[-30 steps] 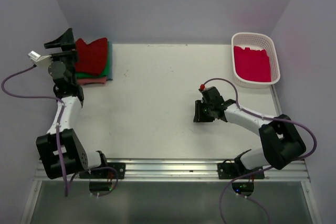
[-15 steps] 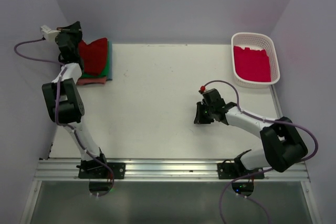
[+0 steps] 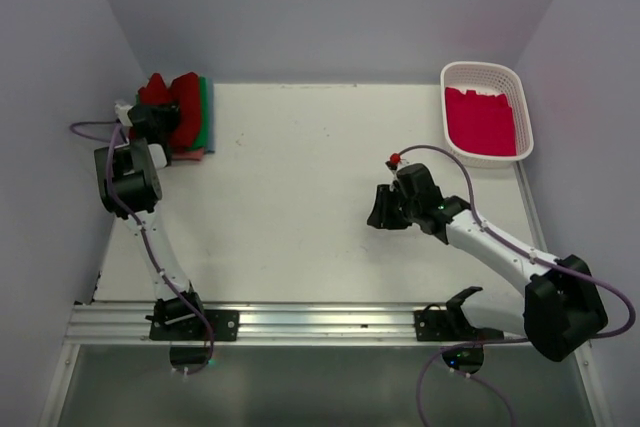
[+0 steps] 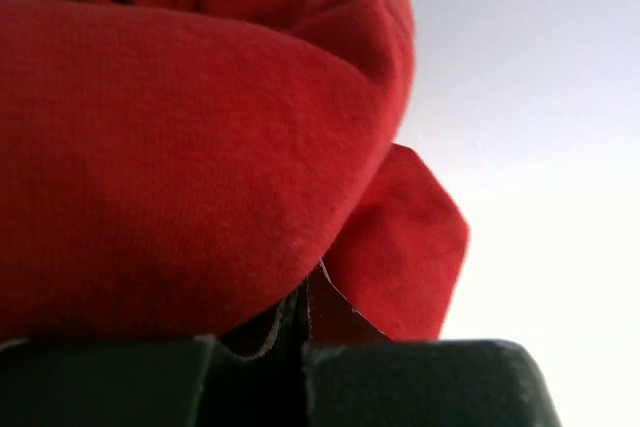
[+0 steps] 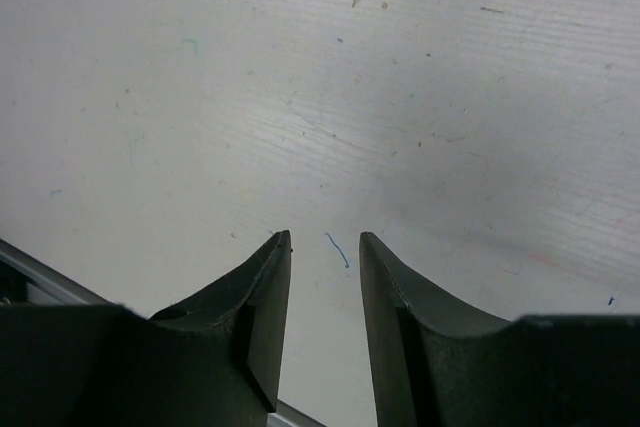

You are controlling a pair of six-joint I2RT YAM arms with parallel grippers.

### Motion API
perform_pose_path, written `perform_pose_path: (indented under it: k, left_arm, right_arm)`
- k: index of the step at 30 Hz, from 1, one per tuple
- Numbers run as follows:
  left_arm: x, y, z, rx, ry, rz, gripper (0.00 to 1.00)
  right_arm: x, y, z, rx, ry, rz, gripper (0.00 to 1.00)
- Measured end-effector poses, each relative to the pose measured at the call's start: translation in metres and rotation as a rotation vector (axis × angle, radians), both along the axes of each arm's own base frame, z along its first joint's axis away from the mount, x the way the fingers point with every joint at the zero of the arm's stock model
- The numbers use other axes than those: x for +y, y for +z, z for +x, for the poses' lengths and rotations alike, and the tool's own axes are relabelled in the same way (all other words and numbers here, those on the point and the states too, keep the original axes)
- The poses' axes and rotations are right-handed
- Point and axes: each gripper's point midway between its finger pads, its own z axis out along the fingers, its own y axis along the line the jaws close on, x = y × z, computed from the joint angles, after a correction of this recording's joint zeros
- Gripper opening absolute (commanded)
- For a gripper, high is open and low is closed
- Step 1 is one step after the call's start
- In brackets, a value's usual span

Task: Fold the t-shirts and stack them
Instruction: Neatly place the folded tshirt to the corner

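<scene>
Dark red t-shirt bunched, pinched in closed left fingers, right fingers slightly parted, empty.

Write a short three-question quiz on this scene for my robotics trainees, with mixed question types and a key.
1. True or false: the right end effector is shut on a t-shirt.
2. Where does the crimson-pink t-shirt lie? A) in the white basket; B) spread flat mid-table; C) draped over the left arm.
3. What colour is the t-shirt on top of the folded stack at the far left corner?

Key: 1 false, it is open and holds nothing. 2 A. 3 dark red: the dark red t-shirt.
</scene>
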Motion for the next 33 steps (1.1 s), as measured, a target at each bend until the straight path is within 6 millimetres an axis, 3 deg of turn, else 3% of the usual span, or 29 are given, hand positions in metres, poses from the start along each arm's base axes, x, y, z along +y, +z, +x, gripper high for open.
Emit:
perform_pose_path:
  k: [2,3,4,7,9,11,14,15,17,19,20,21,23,24,25,28,30,33]
  left_arm:
    - [-0.003,0.009,0.002,-0.026,-0.032,0.002,0.05]
    - [-0.006,0.016,0.003,-0.047,-0.054,0.004,0.18]
    - [-0.011,0.026,0.004,-0.074,-0.08,0.011,0.96]
    - [-0.028,0.068,0.002,-0.161,-0.168,0.033,1.0]
    - [-0.042,0.118,-0.007,-0.242,-0.23,0.093,1.0]
    - [-0.066,0.18,-0.029,-0.353,-0.304,0.191,1.0]
    - [-0.131,0.264,-0.086,-0.521,-0.438,0.371,1.0]
    - [-0.159,0.284,-0.107,-0.573,-0.496,0.437,1.0]
    - [-0.221,0.306,-0.148,-0.649,-0.611,0.543,1.0]
    - [-0.273,0.3,-0.179,-0.661,-0.72,0.597,1.0]
    - [-0.3,0.283,-0.196,-0.637,-0.785,0.62,1.0]
    - [-0.315,0.265,-0.205,-0.598,-0.831,0.627,1.0]
    - [-0.332,0.206,-0.222,-0.447,-0.906,0.642,1.0]
    - [-0.332,0.172,-0.229,-0.347,-0.929,0.651,1.0]
    - [-0.329,0.14,-0.237,-0.249,-0.947,0.66,1.0]
    - [-0.316,0.067,-0.271,-0.01,-0.991,0.702,1.0]
    - [-0.307,0.045,-0.292,0.076,-1.011,0.736,1.0]
    - [-0.298,0.042,-0.309,0.098,-1.005,0.777,1.0]
  right_arm:
    - [-0.001,0.008,0.002,-0.028,-0.004,0.004,0.46]
    - [-0.003,0.012,0.004,-0.045,-0.011,0.0,0.5]
    - [-0.003,0.016,0.006,-0.058,-0.014,-0.002,0.54]
    - [-0.007,0.026,0.012,-0.095,-0.03,-0.018,0.64]
    - [-0.008,0.033,0.018,-0.117,-0.042,-0.028,0.7]
    - [-0.01,0.039,0.023,-0.141,-0.051,-0.038,0.73]
    - [-0.011,0.046,0.029,-0.165,-0.059,-0.049,0.74]
    - [-0.012,0.047,0.029,-0.169,-0.059,-0.052,0.83]
    - [-0.014,0.047,0.03,-0.173,-0.06,-0.063,0.84]
    - [-0.017,0.045,0.029,-0.169,-0.064,-0.08,0.85]
    - [-0.018,0.044,0.028,-0.165,-0.064,-0.086,0.85]
    - [-0.019,0.043,0.027,-0.159,-0.065,-0.094,0.85]
    - [-0.022,0.041,0.025,-0.154,-0.065,-0.106,0.86]
    - [-0.023,0.041,0.025,-0.156,-0.068,-0.112,0.86]
    - [-0.024,0.043,0.025,-0.161,-0.071,-0.115,0.92]
    - [-0.028,0.047,0.024,-0.175,-0.075,-0.121,0.98]
    - [-0.031,0.049,0.024,-0.184,-0.084,-0.131,0.99]
    - [-0.035,0.049,0.023,-0.186,-0.095,-0.143,0.99]
